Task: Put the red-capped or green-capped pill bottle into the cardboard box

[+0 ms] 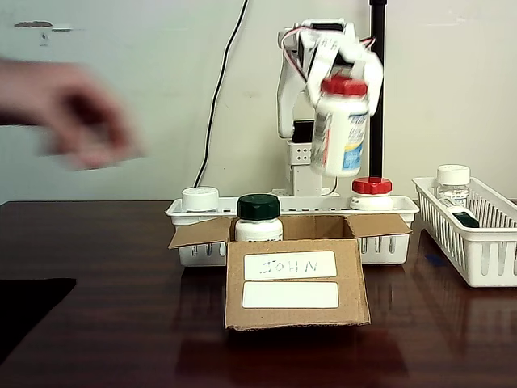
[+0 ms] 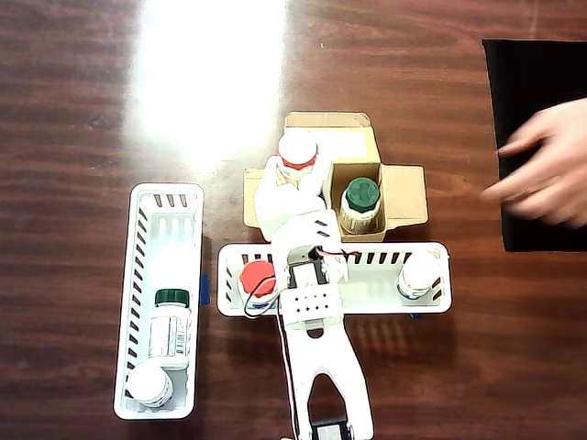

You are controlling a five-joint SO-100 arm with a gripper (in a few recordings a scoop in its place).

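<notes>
On a glossy dark wood table (image 1: 105, 323) (pale wall behind), the gripper (image 1: 343, 77) clamps the red-capped pill bottle (image 1: 341, 129) above the cardboard box (image 1: 295, 283).

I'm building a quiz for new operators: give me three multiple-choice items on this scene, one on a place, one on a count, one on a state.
1. Where is the green-capped bottle?
A. in the cardboard box
B. in the long basket
C. on the bare table

2. How many red-capped bottles show in the fixed view?
A. one
B. two
C. three

3. What is the gripper doing?
A. hanging open
B. holding a red-capped bottle in the air
C. resting on the table

Answers: 1 A, it stands between the box flaps. 2 B, one is held up and another sits in the basket behind the box. 3 B, the bottle hangs from it above the box.
</notes>
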